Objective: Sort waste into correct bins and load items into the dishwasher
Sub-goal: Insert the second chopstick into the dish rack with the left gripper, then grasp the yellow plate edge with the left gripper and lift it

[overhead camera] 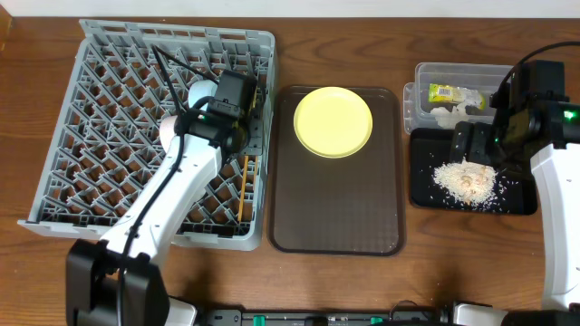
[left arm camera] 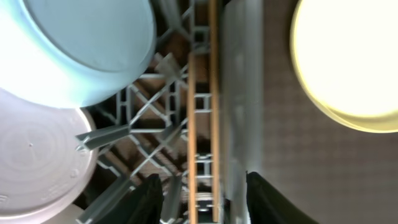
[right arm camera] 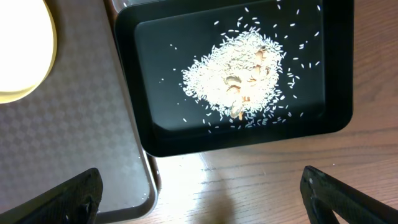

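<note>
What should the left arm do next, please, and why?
Probably lift the left gripper straight up, clear of the chopsticks. Its jaws stand apart, and the chopsticks lie loose between them in the dish rack, so that item looks placed. The yellow plate sits on the brown tray, not yet loaded, and seems a sensible next target.
</note>
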Controlling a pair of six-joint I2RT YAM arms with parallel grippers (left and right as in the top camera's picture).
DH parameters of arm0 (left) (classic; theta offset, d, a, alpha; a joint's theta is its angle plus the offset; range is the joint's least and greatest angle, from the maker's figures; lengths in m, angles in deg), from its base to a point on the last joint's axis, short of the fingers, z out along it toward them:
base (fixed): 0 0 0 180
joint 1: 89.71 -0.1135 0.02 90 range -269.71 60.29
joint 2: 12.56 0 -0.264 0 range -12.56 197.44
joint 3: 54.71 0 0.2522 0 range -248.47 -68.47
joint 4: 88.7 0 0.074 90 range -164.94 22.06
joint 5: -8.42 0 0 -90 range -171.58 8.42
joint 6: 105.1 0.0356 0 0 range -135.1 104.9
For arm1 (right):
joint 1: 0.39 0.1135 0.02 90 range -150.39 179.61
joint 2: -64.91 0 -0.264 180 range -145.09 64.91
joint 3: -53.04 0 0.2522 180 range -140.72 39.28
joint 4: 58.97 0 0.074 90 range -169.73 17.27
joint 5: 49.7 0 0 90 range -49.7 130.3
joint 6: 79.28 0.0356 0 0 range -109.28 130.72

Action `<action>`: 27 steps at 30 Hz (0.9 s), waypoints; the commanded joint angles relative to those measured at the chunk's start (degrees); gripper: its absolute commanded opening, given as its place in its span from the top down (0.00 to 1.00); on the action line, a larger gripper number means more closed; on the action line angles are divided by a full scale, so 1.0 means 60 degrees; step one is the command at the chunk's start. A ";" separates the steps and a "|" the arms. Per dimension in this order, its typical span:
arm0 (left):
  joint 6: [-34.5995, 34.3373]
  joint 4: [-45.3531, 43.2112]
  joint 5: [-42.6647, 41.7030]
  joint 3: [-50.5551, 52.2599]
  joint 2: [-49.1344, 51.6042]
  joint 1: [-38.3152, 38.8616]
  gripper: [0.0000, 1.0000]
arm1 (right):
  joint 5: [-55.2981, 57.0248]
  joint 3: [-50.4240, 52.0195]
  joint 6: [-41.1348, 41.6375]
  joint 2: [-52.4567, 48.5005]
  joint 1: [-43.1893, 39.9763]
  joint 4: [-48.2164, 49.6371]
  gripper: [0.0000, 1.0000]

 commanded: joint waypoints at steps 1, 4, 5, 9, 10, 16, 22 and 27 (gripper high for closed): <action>0.0157 -0.0029 -0.0838 -0.0619 -0.0725 -0.0011 0.54 | -0.0033 -0.0047 -0.0080 0.0044 -0.0142 -0.0004 0.01; 0.0543 -0.0015 -0.1188 -0.0936 -0.0936 0.0069 0.56 | -0.0033 -0.0047 -0.0080 0.0044 -0.0142 -0.0004 0.01; 0.0546 0.0062 -0.1191 -0.1147 -0.0929 0.0102 0.56 | -0.0033 -0.0047 -0.0080 0.0044 -0.0142 -0.0004 0.01; 0.0776 0.0120 -0.1188 -0.2135 -0.0725 0.0331 0.56 | -0.0036 -0.0047 -0.0076 0.0044 -0.0142 0.0029 0.01; 0.0940 0.0117 -0.1184 -0.2419 -0.0605 0.0433 0.56 | -0.0036 -0.0047 -0.0073 0.0044 -0.0142 0.0044 0.01; 0.1300 -0.0168 -0.1191 -0.3657 0.0685 0.1078 0.61 | -0.0073 -0.0047 -0.0073 0.0044 -0.0142 0.0091 0.01; 0.2437 -0.1311 -0.1188 -0.3759 0.2186 0.2120 0.51 | -0.0069 -0.0047 -0.0073 0.0044 -0.0142 0.0095 0.01; 0.2612 -0.2000 -0.1191 -0.3759 0.3289 0.2863 0.41 | -0.0069 -0.0047 -0.0076 0.0044 -0.0142 0.0091 0.01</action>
